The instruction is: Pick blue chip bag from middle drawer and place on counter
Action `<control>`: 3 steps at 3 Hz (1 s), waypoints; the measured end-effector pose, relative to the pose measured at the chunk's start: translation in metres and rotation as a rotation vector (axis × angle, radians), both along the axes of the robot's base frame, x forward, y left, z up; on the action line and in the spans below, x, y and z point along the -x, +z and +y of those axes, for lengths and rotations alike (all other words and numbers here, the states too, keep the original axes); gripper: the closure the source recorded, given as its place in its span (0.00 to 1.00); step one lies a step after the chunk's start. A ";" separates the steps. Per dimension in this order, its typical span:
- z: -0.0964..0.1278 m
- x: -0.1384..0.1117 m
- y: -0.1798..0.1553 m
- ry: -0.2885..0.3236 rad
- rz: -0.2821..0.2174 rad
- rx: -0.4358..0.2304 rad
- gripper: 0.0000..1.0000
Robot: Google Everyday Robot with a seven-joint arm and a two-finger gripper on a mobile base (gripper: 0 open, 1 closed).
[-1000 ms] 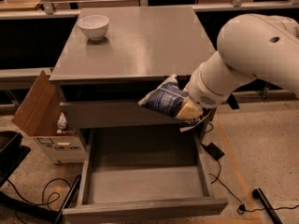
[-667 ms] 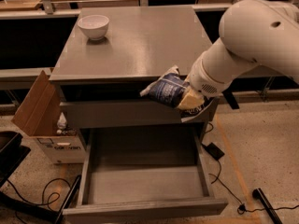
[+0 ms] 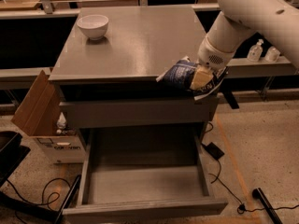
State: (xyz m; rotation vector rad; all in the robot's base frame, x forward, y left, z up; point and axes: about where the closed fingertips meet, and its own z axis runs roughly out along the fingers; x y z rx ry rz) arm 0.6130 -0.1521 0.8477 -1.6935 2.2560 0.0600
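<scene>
The claw point(image 3: 202, 80) is clamped on the crinkly dark-blue foil chip bag point(image 3: 180, 74), holding it at the front right edge of the smooth grey tabletop point(image 3: 140, 45), seemingly just touching it. Below, the wide shallow grey drawer point(image 3: 145, 183) stands open. A round white bowl point(image 3: 92, 26) sits back left.

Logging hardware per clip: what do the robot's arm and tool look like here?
The arm is a thick, smooth white tube with rounded joints and small dark dots; a perforated grille sits at its wrist. The tool, at the counter's front right edge, shows a tan finger.
</scene>
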 end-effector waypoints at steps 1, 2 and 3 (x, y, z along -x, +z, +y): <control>-0.022 -0.036 -0.002 -0.013 0.066 0.046 1.00; -0.030 -0.069 0.041 -0.046 0.011 0.077 1.00; -0.037 -0.093 0.150 -0.134 -0.218 0.084 1.00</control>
